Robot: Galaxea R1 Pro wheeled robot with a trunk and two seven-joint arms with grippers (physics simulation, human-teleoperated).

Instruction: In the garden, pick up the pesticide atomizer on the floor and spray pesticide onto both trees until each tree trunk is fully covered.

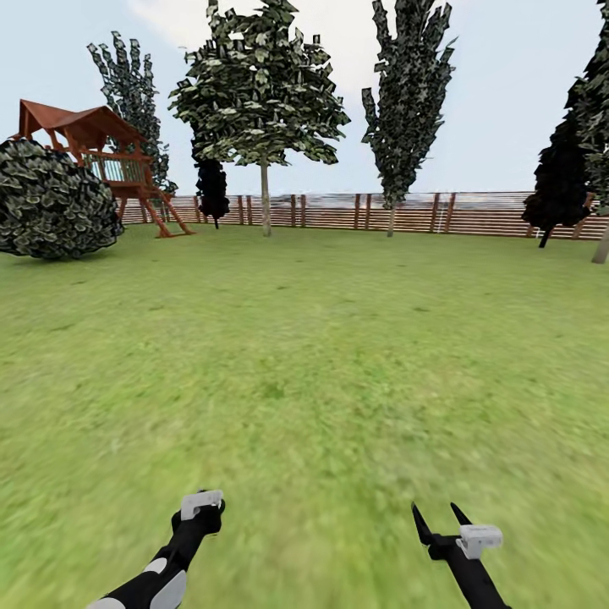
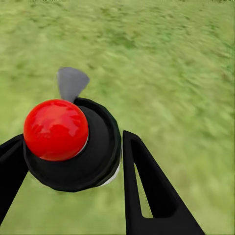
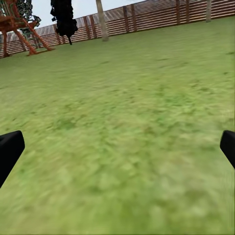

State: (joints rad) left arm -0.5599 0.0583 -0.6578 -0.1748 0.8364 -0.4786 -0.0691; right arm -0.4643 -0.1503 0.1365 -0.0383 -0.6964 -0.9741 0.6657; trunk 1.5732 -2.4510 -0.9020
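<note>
The pesticide atomizer (image 2: 100,152) sits between the black fingers of my left gripper (image 2: 73,142), seen from above as a round black body with a red ball and a grey trigger piece. My left gripper (image 1: 201,512) hangs low over the grass floor (image 1: 304,364), shut on the atomizer. My right gripper (image 1: 440,518) is open and empty over the grass; its fingertips stand wide apart in the right wrist view (image 3: 117,152). Far ahead stands a tree (image 1: 258,85) with a pale tree trunk (image 1: 265,203), also in the right wrist view (image 3: 102,19). Another pale trunk (image 1: 601,245) shows at the right edge.
A brown slat fence (image 1: 338,211) closes the far side of the lawn. A wooden play tower (image 1: 101,152) and a big round bush (image 1: 51,199) stand at the far left. A tall narrow tree (image 1: 406,101) and a near-black tree (image 1: 211,190) stand by the fence.
</note>
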